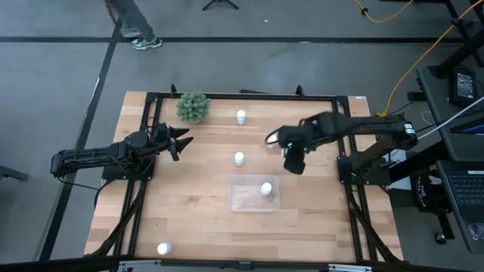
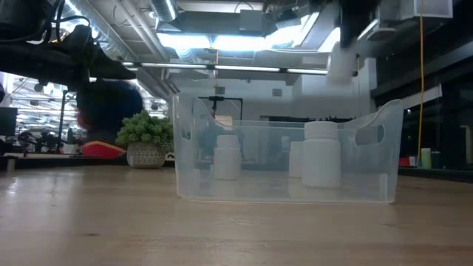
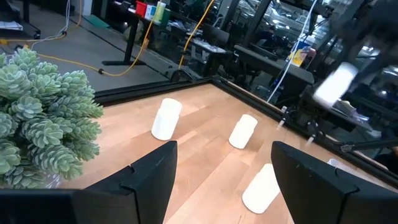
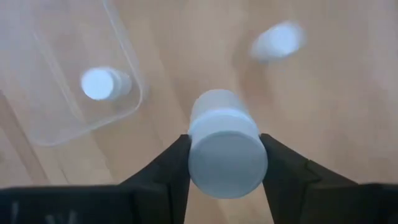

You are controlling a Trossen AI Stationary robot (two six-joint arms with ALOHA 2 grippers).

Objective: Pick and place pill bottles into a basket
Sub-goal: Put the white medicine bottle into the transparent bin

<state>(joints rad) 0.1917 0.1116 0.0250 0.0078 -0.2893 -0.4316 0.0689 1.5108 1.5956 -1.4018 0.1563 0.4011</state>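
Observation:
My right gripper [image 1: 274,140] is above the table, right of centre, shut on a white pill bottle [image 4: 224,149]. The bottle also shows high up in the low view [image 2: 341,63]. The clear tray [image 1: 255,193] lies near the table's middle with one bottle [image 1: 266,188] standing in it. Three more bottles stand on the wood, one [image 1: 239,158] in the middle, one [image 1: 241,116] toward the far edge and one to the right of them. Another bottle [image 1: 163,248] stands at the near left. My left gripper [image 1: 181,140] is open and empty at the left, beside the plant. My right gripper pinches the bottle's two opposite sides [image 4: 191,155] between its two fingers, at the end that faces the wrist camera. The fingers come from above, pointing down. The bottle is lifted clear of the table, to the far right of the tray.
A green bushy plant [image 1: 193,106] in a small pot stands at the far left of the table, close to my left gripper. The black frame rail [image 1: 249,95] runs round the table. Bare wood lies between the tray and the near edge.

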